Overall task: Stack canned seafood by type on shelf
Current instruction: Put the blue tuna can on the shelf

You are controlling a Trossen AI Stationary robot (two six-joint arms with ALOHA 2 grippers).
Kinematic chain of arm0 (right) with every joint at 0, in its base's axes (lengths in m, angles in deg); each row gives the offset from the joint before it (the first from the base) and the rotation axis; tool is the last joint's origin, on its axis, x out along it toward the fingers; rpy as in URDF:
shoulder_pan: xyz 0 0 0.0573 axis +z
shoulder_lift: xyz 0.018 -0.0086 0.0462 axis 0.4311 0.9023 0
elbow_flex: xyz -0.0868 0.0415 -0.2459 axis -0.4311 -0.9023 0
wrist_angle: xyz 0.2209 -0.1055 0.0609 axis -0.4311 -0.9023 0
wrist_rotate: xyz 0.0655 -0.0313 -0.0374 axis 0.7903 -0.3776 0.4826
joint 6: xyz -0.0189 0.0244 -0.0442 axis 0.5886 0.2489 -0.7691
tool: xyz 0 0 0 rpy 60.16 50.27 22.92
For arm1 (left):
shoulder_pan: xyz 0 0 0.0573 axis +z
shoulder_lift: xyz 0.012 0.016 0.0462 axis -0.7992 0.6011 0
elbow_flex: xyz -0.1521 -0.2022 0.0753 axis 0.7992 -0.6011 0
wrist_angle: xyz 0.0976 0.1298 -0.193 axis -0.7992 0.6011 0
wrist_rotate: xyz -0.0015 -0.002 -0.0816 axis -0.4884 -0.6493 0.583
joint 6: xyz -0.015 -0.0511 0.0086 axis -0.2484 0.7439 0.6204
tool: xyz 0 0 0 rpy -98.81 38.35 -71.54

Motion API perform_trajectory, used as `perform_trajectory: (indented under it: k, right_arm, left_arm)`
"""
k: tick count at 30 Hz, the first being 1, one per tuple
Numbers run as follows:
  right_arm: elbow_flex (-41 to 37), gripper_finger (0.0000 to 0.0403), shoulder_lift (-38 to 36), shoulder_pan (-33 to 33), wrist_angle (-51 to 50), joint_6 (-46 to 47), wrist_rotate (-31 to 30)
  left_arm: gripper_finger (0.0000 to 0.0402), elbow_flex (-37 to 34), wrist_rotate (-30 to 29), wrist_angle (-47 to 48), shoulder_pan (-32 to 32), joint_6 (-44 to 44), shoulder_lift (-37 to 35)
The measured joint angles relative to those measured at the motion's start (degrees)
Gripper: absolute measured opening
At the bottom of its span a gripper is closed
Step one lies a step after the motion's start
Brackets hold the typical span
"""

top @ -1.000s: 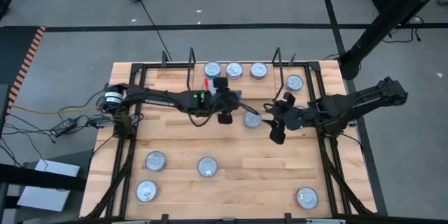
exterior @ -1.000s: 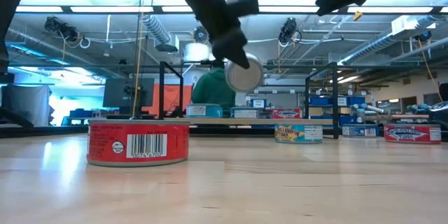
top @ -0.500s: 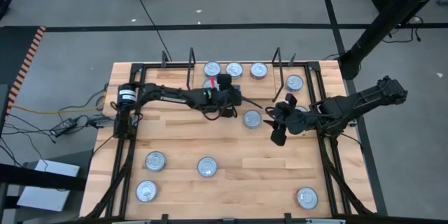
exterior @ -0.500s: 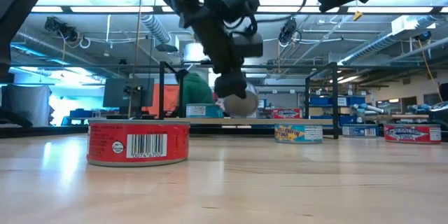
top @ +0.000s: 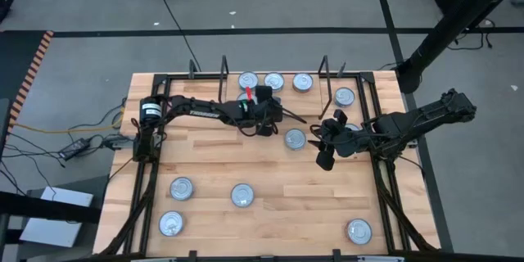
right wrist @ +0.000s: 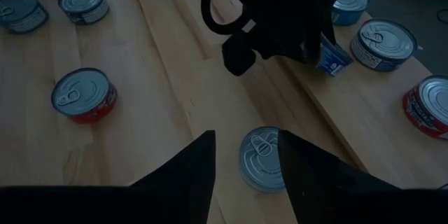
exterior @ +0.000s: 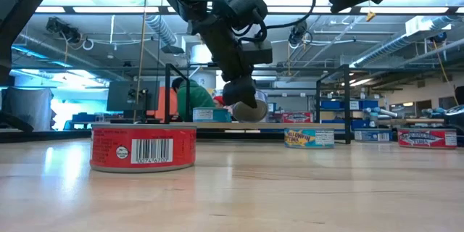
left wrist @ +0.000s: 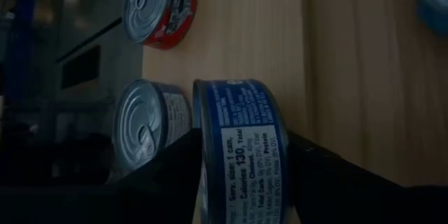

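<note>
My left gripper [top: 264, 124] is shut on a blue-labelled tin [left wrist: 241, 147] just above the front of the wooden shelf [top: 288, 92], between its two black uprights. Three tins [top: 273, 82] stand in a row on the shelf's far part, and a blue tin [left wrist: 159, 7] sits in front of the left one. My right gripper [right wrist: 245, 171] hovers open over the table's right half, above a lone tin [right wrist: 260, 159] that rests flat on the table. My left gripper pinches the blue tin between its two fingers, one on the lid face [left wrist: 198, 155] and one on the bottom face [left wrist: 285, 155]. The fingers slant down toward the far edge. The tin stands on edge, label toward the wrist, hanging just above the shelf board [exterior: 217, 125].
Several more tins lie on the near half of the table, among them a red one [exterior: 143, 147] close to the low camera and one [top: 359, 230] at the near right. Another tin [top: 345, 96] sits outside the shelf's right upright.
My left gripper has gone down and toward the far edge with the blue tin, which has sunk from well above the shelf to just over its board. The wrist has rolled a little.
</note>
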Motion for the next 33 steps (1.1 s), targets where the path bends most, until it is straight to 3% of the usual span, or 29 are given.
perform_trajectory:
  k: [20, 25, 29, 33]
  right_arm:
    - [0.00, 0.0163, 0.04, -0.09, 2.12, 0.55, 0.04]
    - [0.00, 0.0161, 0.04, -0.09, 2.17, 0.55, 0.49]
    - [-0.02, 0.0160, 0.04, -0.09, 2.16, 0.57, 3.01]
    - [-0.02, 0.0148, 0.04, -0.09, 2.16, 2.06, 3.76]
  left_arm:
    - [0.0192, 0.00, 8.72, -3.19, 2.23, 4.37, 0.00]
    - [0.0191, 1.43, 8.92, 0.62, 2.17, 5.75, 0.00]
    - [0.0149, 4.94, 14.65, 5.77, 2.73, 13.24, -0.17]
    - [0.0053, 6.27, 22.31, 4.96, 4.41, 23.03, -0.24]
